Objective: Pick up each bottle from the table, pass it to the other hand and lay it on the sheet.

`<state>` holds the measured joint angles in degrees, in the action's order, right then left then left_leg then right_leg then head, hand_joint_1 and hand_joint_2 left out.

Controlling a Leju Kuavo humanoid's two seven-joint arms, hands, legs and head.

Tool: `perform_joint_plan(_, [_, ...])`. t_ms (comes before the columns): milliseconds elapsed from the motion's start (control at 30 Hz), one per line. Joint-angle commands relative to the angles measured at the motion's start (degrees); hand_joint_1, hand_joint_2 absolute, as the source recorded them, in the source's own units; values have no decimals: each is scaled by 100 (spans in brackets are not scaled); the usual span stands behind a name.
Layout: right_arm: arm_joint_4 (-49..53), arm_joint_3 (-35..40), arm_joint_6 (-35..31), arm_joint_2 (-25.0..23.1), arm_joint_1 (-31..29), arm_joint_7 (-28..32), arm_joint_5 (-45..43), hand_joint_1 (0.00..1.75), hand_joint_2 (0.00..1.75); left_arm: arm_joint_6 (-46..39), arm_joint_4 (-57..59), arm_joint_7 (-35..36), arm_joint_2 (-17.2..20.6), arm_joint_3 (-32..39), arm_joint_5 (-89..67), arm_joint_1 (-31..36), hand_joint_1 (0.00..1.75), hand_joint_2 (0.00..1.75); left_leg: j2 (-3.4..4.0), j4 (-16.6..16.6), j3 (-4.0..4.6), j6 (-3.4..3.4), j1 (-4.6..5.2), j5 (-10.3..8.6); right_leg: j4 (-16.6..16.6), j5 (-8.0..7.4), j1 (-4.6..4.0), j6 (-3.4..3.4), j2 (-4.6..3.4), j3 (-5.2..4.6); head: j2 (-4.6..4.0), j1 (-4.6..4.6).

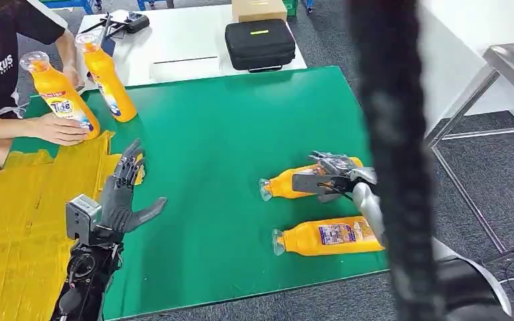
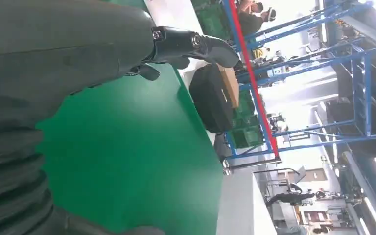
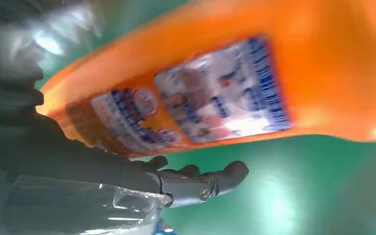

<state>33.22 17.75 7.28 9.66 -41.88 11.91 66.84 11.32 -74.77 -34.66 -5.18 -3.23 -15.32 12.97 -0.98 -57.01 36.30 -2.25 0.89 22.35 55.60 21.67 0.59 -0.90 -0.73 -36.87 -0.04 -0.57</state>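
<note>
Two orange bottles lie on the green mat [image 1: 227, 134]. My right hand [image 1: 331, 175] reaches over the farther bottle [image 1: 282, 185], fingers spread across its body. In the right wrist view that bottle [image 3: 215, 93] is close to the palm, and the fingers stand apart from it with green mat between. The nearer bottle [image 1: 328, 237] lies untouched. My left hand [image 1: 124, 197] hovers open at the edge of the yellow sheet [image 1: 27, 221], holding nothing; its thumb [image 2: 196, 44] sticks out over the mat [image 2: 137, 161].
A person at the far left holds two upright orange bottles [image 1: 60, 97] [image 1: 109, 80] by the sheet's far end. A black case [image 1: 260, 43] and a cardboard box [image 1: 259, 9] sit on the white table behind. A dark blurred strand [image 1: 391, 160] hangs close to the camera.
</note>
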Motion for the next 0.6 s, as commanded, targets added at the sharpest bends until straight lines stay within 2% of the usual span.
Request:
perform_joint_plan(33, [-1064,738,-284,7,-559,-1420,603,0,175,6,-57,207,-100,168,5,-21,0,175,11,-7,-38,19,-9,23,1,19,-10,3,1,40,0,2])
perform_joint_plan(100, [-1139,718,-313,-6,-535,-1600,718,0,175,6,-47,230,-119,180,-1,-18,0,175,7,0,-21,11,-4,11,-3,9,-5,2,1,21,0,2])
perform_joint_plan(133, [-1153,720,-341,14,-512,-1686,783,0,175,8,-6,244,-124,181,-2,-5,0,175,17,-14,-60,27,-13,39,5,33,-15,6,1,62,0,0])
perform_joint_plan(200, [-1131,680,-404,47,-456,-1688,800,0,175,8,82,253,-121,180,-3,33,0,175,4,0,-20,11,-3,11,-1,10,-4,2,4,21,0,2])
perform_joint_plan(233, [-1131,679,-457,58,-429,-1689,839,28,175,5,149,253,-116,179,-5,54,0,175,4,-5,-38,18,-7,21,1,20,-9,4,8,40,0,2])
perform_joint_plan(267, [-1146,670,-478,56,-420,-1706,868,150,175,-2,197,253,-114,176,-9,68,0,175,3,0,-31,14,-5,15,-2,14,-6,3,7,33,0,2])
perform_joint_plan(300, [-1166,664,-477,52,-414,-1728,910,173,175,1,254,254,-118,170,-1,85,0,175,1,2,-21,11,-4,8,-4,8,-5,2,8,23,0,2])
perform_joint_plan(333, [-1181,632,-473,45,-402,-1742,928,175,175,-1,335,252,-124,162,0,114,0,175,4,-3,-42,19,-8,20,-2,18,-9,4,9,44,0,0])
perform_joint_plan(400, [-1179,605,-516,52,-367,-1785,980,175,175,-10,457,252,-137,146,1,172,0,175,-1,2,-24,11,-3,7,-4,8,-5,2,10,24,0,0])
perform_joint_plan(600, [-1089,520,-729,46,-285,-1785,1120,175,175,-20,551,271,-144,158,59,238,0,175,-6,-2,-41,16,-7,11,-5,13,-10,1,19,44,0,2])
